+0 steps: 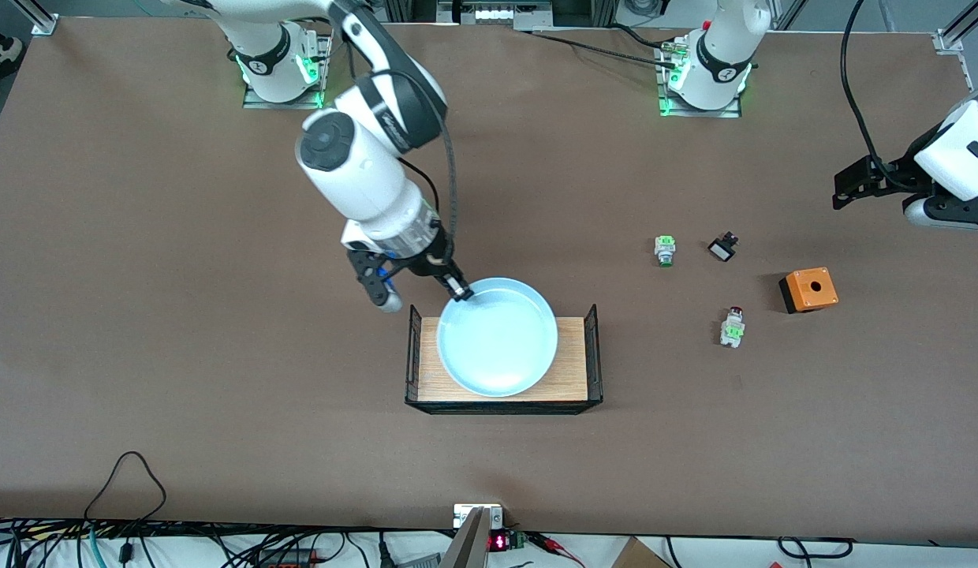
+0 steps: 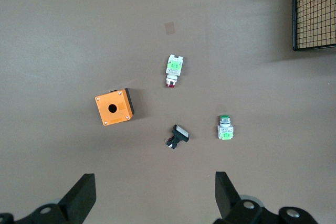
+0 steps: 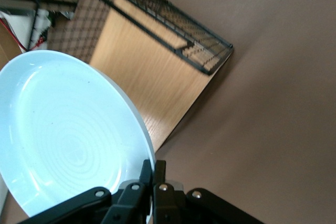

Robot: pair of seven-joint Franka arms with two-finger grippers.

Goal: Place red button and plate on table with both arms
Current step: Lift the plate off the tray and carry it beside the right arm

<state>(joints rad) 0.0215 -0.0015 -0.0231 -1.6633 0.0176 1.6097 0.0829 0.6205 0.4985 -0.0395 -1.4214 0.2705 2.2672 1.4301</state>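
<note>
While the right fingers (image 1: 461, 293) pinch the plate (image 1: 497, 338) rim, the open left fingers (image 2: 152, 195) hold nothing.

The table (image 1: 142, 315) is viewed from high across; the orange box (image 2: 114, 107) is seen beneath the left end effector (image 2: 152, 198), the plate (image 3: 63, 140) closely at the right end effector (image 3: 153, 174)

Both arms wear glossy white rounded shells with black joint bands and dark round caps. Green lights glow at their bases. A black cable loops along the right arm. Each black two-fingered hand (right hand (image 1: 463, 295), left hand (image 2: 152, 195)) shows silver screws.
</note>
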